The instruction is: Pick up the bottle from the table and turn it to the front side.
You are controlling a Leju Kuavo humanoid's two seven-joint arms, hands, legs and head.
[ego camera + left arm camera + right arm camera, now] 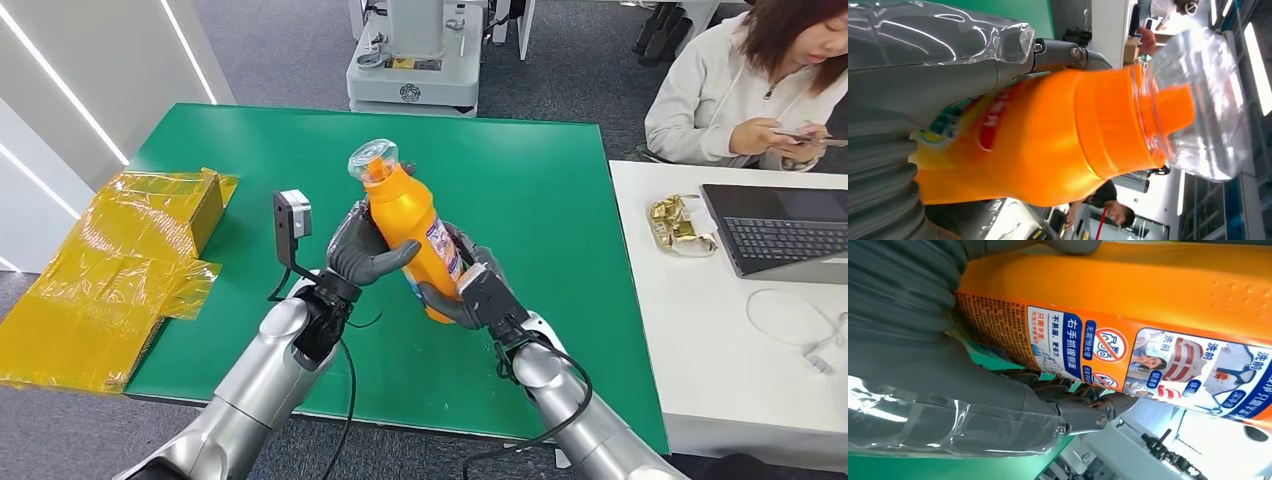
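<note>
An orange bottle [412,225] with a clear cap [372,158] is held above the green table [540,190], tilted with its cap away from me. My left hand [362,250] grips its middle from the left. My right hand [470,290] grips its lower part from the right. The left wrist view shows the bottle's [1048,135] orange neck and clear cap [1203,100] beside my left hand [923,90]. In the right wrist view, the printed back label [1148,355] of the bottle [1128,285] faces the camera, with my right hand [938,370] wrapped around it.
A yellow film-wrapped box [120,270] lies at the table's left edge. On the white desk [720,340] to the right are a laptop [790,230], a gold object [680,225] and a white cable [800,325]. A person [760,90] sits there looking at a phone.
</note>
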